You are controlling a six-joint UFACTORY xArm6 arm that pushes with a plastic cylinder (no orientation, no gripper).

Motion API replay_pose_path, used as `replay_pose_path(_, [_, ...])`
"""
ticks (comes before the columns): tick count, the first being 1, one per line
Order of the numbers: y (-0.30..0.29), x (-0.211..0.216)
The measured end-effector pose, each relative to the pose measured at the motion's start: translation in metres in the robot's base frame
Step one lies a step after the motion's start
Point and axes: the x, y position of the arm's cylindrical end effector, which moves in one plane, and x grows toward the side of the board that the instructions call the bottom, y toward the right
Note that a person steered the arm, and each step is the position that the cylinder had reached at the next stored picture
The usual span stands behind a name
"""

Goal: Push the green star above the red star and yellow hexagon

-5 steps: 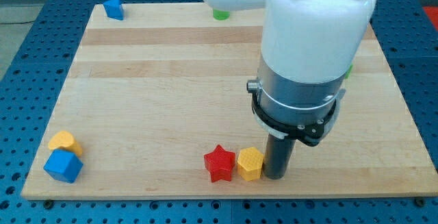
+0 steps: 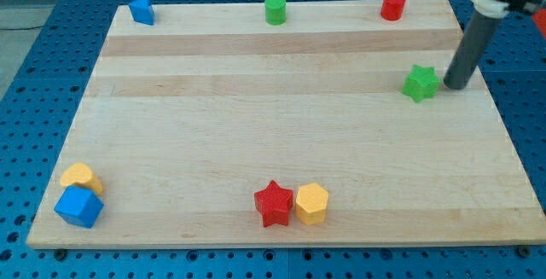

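My tip (image 2: 452, 86) stands just to the view's right of the green star (image 2: 420, 84), perhaps touching, empty as a bare rod. The star looks light, stiff and slippery on the tabletop (image 2: 256, 125); push its right face. The red star (image 2: 273, 203) and yellow hexagon (image 2: 311, 204) lie near the bottom centre. The arm is cut off above.
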Motion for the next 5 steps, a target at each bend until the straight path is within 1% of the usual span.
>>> replay_pose_path(1, [-0.047,-0.003])
replay_pose_path(2, [-0.083,0.009])
replay_pose_path(5, [-0.14,0.074])
